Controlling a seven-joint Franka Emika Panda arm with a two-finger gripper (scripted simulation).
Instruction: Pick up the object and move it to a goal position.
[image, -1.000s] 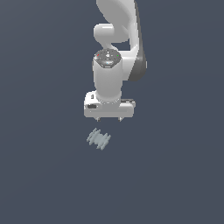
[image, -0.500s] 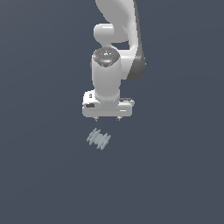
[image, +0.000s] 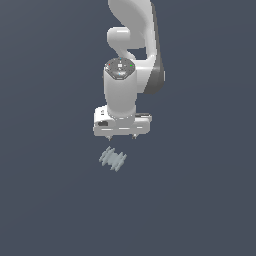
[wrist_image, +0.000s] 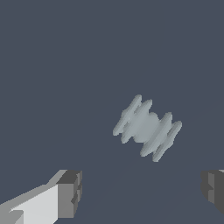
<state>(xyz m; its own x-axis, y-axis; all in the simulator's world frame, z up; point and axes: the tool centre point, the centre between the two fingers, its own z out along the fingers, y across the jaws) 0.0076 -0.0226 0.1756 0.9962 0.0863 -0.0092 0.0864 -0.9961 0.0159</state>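
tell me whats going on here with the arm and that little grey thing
A simulated Panda arm is poised above a small ribbed grey-blue piece lying on the dark floor. Its gripper is open and empty, pointing down. In the wrist view the piece shows beyond the spread fingertips, not between them. Nothing is picked up yet.

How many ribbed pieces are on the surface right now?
1. The ribbed piece lies on the dark surface just below the open gripper in the exterior view, untouched. Nothing else like it shows in either view.
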